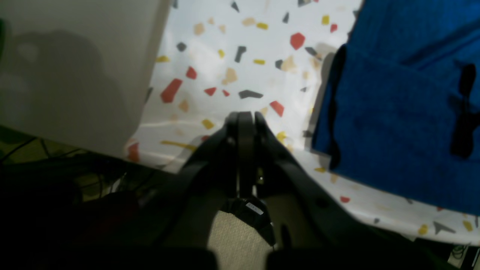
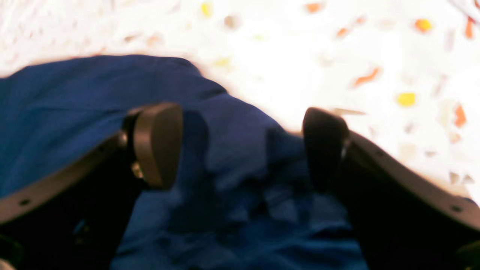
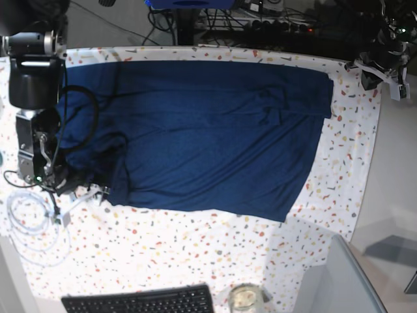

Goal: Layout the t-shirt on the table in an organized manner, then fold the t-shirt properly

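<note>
The navy t-shirt (image 3: pixel 208 137) lies spread across the speckled table (image 3: pixel 195 248), one sleeve folded in at its upper right corner. My right gripper (image 2: pixel 240 146) hovers open just above the shirt's bunched left edge (image 2: pixel 232 157), its two fingers (image 2: pixel 157 144) straddling a rumple of cloth without gripping it. The right arm (image 3: pixel 36 130) stands over the table's left side. Shut and empty, my left gripper (image 1: pixel 245 114) hangs over bare table (image 1: pixel 232 56), with the shirt's edge (image 1: pixel 405 112) off to its right. The left arm (image 3: pixel 384 55) sits at the far right corner.
A black keyboard (image 3: pixel 140 301) and a glass jar (image 3: pixel 244 298) stand at the near edge. A coil of white cable (image 3: pixel 29 222) lies at the left. A plain grey surface (image 3: pixel 397 163) borders the table on the right. Cables and gear (image 3: pixel 260 19) line the back.
</note>
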Controlling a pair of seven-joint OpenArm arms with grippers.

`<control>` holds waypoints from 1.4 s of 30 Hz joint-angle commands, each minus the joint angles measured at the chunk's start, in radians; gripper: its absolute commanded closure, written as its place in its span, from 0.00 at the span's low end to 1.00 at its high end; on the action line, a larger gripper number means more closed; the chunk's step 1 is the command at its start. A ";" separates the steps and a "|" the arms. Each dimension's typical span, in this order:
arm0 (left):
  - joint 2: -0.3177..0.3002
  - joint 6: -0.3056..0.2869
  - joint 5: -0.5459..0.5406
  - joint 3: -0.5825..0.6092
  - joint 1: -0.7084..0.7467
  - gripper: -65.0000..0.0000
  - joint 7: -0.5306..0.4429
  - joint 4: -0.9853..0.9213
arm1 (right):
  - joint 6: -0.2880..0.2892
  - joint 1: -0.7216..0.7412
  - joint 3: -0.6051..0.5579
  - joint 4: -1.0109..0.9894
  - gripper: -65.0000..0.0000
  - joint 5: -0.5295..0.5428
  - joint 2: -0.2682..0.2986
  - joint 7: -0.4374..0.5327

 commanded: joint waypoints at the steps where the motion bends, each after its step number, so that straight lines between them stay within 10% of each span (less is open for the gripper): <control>1: -0.014 0.001 -0.011 -0.005 0.006 1.00 -0.020 0.014 | 0.004 0.040 -0.003 -0.005 0.27 0.012 0.022 0.037; 6: -0.016 0.001 -0.011 -0.005 0.006 1.00 -0.020 0.014 | 0.004 0.041 -0.003 -0.056 0.36 0.012 0.030 0.066; 16: -0.017 0.001 -0.009 -0.005 0.003 1.00 -0.020 0.014 | 0.009 0.038 0.002 -0.050 1.00 0.016 0.031 0.058; 42: -0.017 0.001 -0.009 -0.005 0.001 1.00 -0.020 0.014 | 0.006 0.046 0.003 0.278 0.99 0.015 0.094 0.011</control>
